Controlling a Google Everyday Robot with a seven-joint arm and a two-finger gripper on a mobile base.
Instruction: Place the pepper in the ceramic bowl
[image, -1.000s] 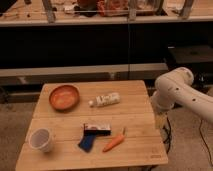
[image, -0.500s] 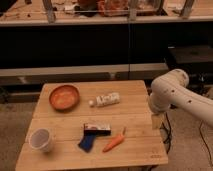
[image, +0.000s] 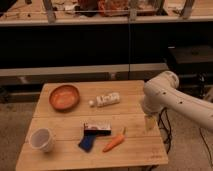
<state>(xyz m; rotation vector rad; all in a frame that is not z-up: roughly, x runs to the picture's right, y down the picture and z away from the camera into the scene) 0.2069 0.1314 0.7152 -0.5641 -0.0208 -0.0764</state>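
Note:
The orange pepper (image: 114, 142) lies on the wooden table (image: 60, 120) near the front edge, right of centre, its stem pointing up-right. The reddish-orange ceramic bowl (image: 64, 96) stands empty at the table's back left. My white arm reaches in from the right, and my gripper (image: 150, 123) hangs over the table's right edge, right of and a little behind the pepper, apart from it. It holds nothing that I can see.
A whitish plastic cup (image: 42, 139) stands at the front left. A blue flat object (image: 86, 143) and a small red-and-white box (image: 97, 129) lie just left of the pepper. A white bottle (image: 105, 99) lies on its side right of the bowl. Dark shelving stands behind.
My arm has moved left and slightly down, bringing the gripper over the table's right edge. The objects on the table have not moved.

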